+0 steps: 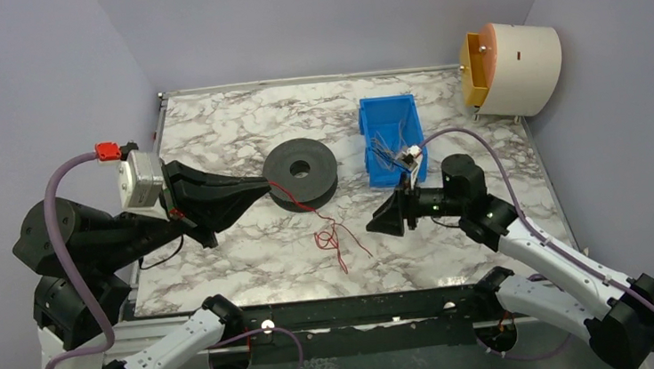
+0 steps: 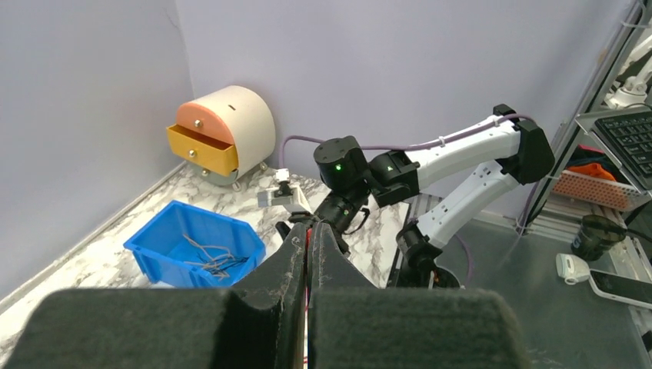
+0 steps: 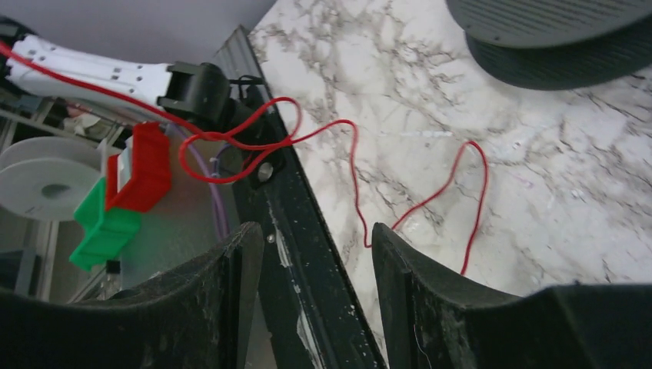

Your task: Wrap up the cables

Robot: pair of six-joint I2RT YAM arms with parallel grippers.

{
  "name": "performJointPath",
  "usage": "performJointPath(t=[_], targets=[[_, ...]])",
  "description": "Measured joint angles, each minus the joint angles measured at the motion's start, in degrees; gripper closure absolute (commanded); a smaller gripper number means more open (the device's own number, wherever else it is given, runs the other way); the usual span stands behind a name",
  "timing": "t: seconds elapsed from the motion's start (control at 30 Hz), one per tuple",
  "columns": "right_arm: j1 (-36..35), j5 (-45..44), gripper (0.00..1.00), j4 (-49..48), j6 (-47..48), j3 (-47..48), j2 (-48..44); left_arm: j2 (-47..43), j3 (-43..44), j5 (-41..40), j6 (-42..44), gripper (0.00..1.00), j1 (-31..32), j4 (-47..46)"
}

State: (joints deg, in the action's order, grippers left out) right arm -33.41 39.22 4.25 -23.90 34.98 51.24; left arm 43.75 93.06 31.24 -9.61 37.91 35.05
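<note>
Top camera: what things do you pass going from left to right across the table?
Left gripper pinching the red cable → spool → blue bin → drawer box.

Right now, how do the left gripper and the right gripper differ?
The left gripper is pinched shut on the red cable; the right gripper is open and holds nothing. The left gripper is held high above the table; the right gripper hovers near the blue bin. Both are black and point toward each other.
</note>
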Motion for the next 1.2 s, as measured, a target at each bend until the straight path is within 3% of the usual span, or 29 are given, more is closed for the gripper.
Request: performJointPath(t=[0.17,0.47,1.2], targets=[[-2.08,4.15,0.38,-6.16,0.66,-1.55,0.04,1.11,-1.79,-1.05,-1.68,1.0,0.0,-2.97],[-3.34,7.61,0.33,-21.99,4.79,-12.35,4.39,2.82,-2.45,-0.81,-4.61,1.0,0.0,-8.5],[-18.43,0.33,0.32,-48.37,1.81,-6.78,32.96,2.93,-2.45,-0.61,-5.84,1.0,0.0,-10.58]])
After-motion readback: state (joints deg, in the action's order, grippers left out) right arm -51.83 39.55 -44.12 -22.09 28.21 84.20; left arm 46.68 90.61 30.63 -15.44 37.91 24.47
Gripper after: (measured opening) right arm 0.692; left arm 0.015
